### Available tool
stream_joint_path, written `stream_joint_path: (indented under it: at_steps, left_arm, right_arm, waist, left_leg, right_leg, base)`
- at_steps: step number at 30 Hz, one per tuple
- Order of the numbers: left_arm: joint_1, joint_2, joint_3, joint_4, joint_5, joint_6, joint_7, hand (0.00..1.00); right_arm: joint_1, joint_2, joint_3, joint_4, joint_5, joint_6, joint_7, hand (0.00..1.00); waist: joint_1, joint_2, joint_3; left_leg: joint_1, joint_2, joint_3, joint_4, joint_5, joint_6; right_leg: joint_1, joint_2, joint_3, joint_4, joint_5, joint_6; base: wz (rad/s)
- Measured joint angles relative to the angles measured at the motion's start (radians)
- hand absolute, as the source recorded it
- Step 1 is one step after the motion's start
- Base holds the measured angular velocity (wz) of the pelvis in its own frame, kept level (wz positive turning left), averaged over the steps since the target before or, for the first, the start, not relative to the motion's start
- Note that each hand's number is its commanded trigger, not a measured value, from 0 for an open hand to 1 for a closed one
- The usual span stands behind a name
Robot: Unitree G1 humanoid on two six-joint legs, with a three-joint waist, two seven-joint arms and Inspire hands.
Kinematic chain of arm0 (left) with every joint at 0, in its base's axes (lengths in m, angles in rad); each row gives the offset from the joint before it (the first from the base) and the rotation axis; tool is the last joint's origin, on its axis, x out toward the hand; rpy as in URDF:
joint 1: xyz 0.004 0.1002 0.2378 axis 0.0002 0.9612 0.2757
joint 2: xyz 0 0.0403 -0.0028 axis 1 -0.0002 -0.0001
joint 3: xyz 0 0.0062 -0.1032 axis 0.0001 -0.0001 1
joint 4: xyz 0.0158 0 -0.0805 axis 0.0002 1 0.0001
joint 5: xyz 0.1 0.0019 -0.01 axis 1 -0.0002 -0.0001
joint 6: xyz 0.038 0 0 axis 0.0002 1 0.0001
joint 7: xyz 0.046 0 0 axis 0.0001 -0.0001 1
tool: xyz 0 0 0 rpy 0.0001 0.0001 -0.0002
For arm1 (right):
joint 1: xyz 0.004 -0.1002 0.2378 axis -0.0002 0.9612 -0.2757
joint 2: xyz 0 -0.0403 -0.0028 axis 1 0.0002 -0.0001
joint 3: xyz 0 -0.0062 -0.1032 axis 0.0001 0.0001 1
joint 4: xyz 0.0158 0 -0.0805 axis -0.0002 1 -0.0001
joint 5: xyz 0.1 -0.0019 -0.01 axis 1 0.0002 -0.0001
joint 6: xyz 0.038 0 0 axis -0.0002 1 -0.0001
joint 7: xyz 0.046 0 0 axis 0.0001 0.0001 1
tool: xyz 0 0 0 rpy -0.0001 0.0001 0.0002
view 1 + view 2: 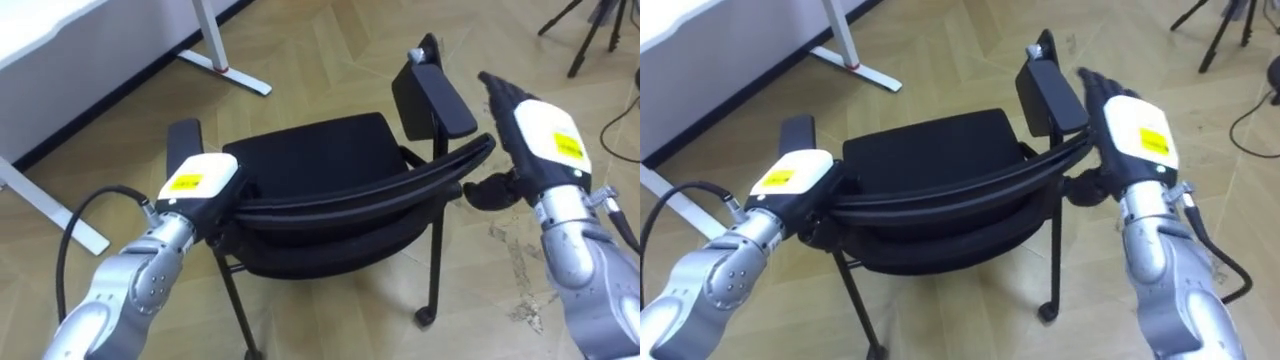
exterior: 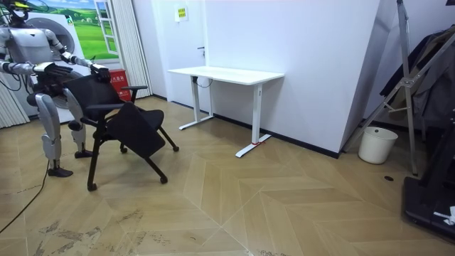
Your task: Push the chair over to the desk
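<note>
R hand (image 1: 535, 135) flat, fingers straight, holding nothing, at right end of chair (image 1: 310, 150) back rail (image 1: 350, 195). L hand (image 1: 200, 182) on left end, gripping it. Chair just ahead of robot, near desk (image 2: 227, 73). Step, prob.: start of push; next needs even fwd pressure. Seat faces away; rail runs left-right.

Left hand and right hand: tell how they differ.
The left hand lies atop the backrest at its left end; the right hand sits outside its right end. The right hand reaches beside the right armrest; the left hand sits behind the left armrest. Both adjoin the backrest.
</note>
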Motion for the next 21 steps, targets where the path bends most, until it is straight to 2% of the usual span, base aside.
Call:
stream_joint_path:
  at_steps: [2,6,10,13,21]
  left_arm:
    - [-0.003,0.000,0.001,0.001,0.000,-0.011,0.000,1.00]
    - [-0.012,0.003,-0.001,0.020,0.000,-0.041,0.008,1.00]
    - [-0.027,0.012,-0.013,0.023,0.000,-0.061,0.015,1.00]
    - [-0.034,0.018,-0.022,0.022,0.000,-0.070,0.015,1.00]
    - [-0.048,0.026,-0.038,0.044,0.000,-0.118,0.028,1.00]
  right_arm:
    - [-0.001,-0.001,0.006,-0.001,-0.008,0.000,0.022,0.00]
    - [-0.019,-0.039,0.056,-0.028,-0.051,0.000,0.106,0.00]
    - [-0.032,-0.078,0.073,-0.064,-0.080,-0.028,0.158,0.00]
    - [-0.040,-0.099,0.093,-0.069,-0.093,-0.035,0.180,0.00]
    - [-0.040,-0.134,0.154,-0.074,-0.132,-0.055,0.229,0.00]
  waist:
    - [0.006,-0.003,0.0020]
    - [0.022,-0.005,0.0030]
    - [0.036,-0.023,0.0109]
    - [0.043,-0.034,0.0104]
    - [0.061,-0.040,0.0091]
  left_leg:
    - [0.000,0.000,0.000,0.000,0.000,0.000]
    - [0.006,0.000,0.000,-0.006,0.000,0.000]
    - [0.008,0.000,-0.004,-0.006,0.000,0.000]
    - [0.006,0.000,-0.011,-0.006,0.000,0.000]
    - [0.011,0.000,-0.029,-0.007,0.000,0.000]
  right_leg:
    - [0.000,0.000,0.000,0.000,0.000,0.000]
    - [0.000,0.001,0.001,0.000,0.000,0.000]
    - [0.005,0.001,-0.006,0.000,0.000,0.000]
    - [0.007,0.000,-0.021,-0.001,0.000,0.000]
    - [0.018,0.001,-0.031,-0.005,0.000,0.000]
  base:
    - [0.00]
    - [-0.03]
    - [0.03]
    - [0.06]
    - [0.03]
